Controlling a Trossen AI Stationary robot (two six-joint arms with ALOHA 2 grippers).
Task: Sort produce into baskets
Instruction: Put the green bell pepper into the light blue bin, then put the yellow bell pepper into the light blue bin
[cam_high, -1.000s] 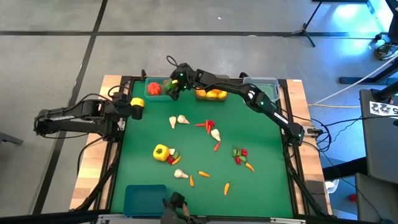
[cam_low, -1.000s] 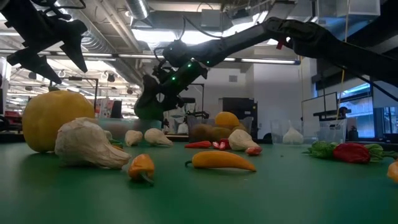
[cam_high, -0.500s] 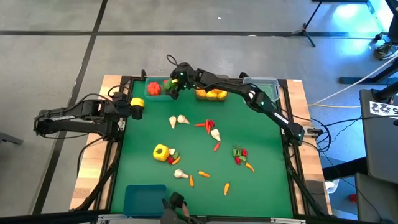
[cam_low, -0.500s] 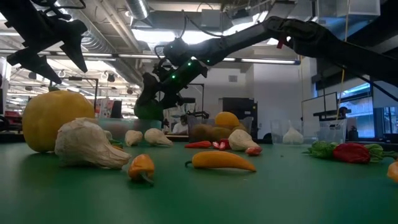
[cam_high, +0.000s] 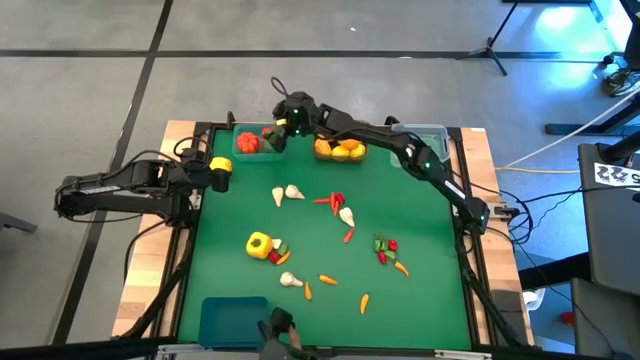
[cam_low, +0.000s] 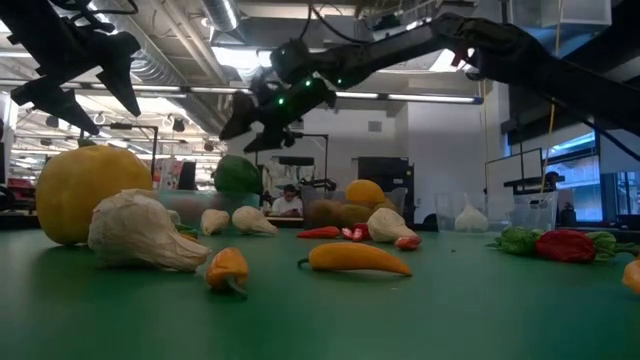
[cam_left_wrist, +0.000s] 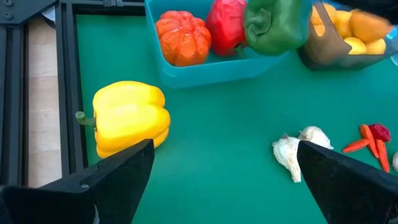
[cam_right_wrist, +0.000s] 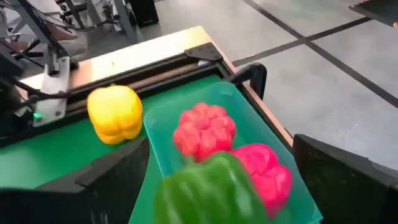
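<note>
The green pepper (cam_right_wrist: 208, 190) lies in the translucent teal basket (cam_high: 250, 150) at the far left, beside a red pepper (cam_left_wrist: 227, 25) and a ribbed orange-red fruit (cam_left_wrist: 182, 38). It also shows in the low view (cam_low: 237, 175). My right gripper (cam_high: 287, 120) is open and hovers just above the green pepper, its fingers (cam_right_wrist: 112, 177) on either side without touching. My left gripper (cam_left_wrist: 225, 146) is open and empty at the table's left edge. A yellow pepper (cam_left_wrist: 127, 118) rests on the mat just ahead of one of its fingers.
A dark grey basket (cam_high: 340, 152) with oranges and lemons stands right of the teal one, a clear basket (cam_high: 425, 133) at the far right, and a blue basket (cam_high: 232, 318) at the near left. Garlic (cam_high: 288, 192), chillies (cam_high: 336, 200), carrots (cam_high: 327, 280) and another yellow pepper (cam_high: 259, 245) lie on the mat.
My right gripper has let go of the green pepper and risen, drawing a little toward the table's far edge. The pepper has dropped from the fingers and now rests in the teal basket.
</note>
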